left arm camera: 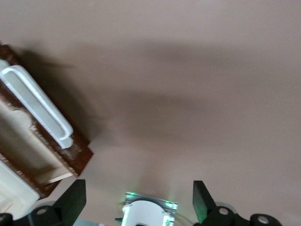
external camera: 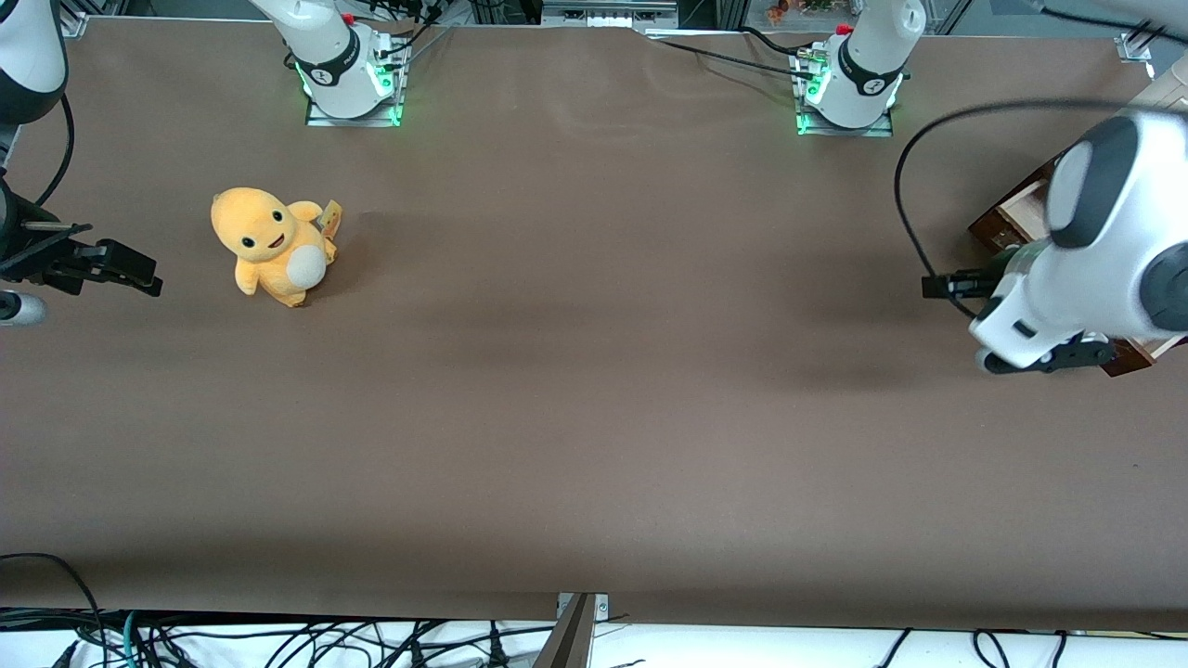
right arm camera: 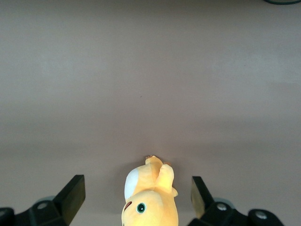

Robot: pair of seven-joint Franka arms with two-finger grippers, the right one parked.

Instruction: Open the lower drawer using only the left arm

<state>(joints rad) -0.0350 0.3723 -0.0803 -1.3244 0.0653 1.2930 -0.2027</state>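
front: high, looking down | left wrist: close over lower drawer (left arm camera: 44, 136) | gripper (left arm camera: 138, 200) above table

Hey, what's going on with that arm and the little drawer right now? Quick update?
Left gripper jaws open, empty, hovering over bare table beside the cabinet. Lower drawer already pulled out, pale inside showing, handle not gripped. Nothing in the way; plush toy toward the parked arm's end.

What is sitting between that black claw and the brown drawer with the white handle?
Nothing visible. The left arm's gripper, fingers open, hangs over bare table beside the lower drawer, whose handle is uncovered. The drawer is already partly out. The yellow plush toy lies toward the parked arm's end.
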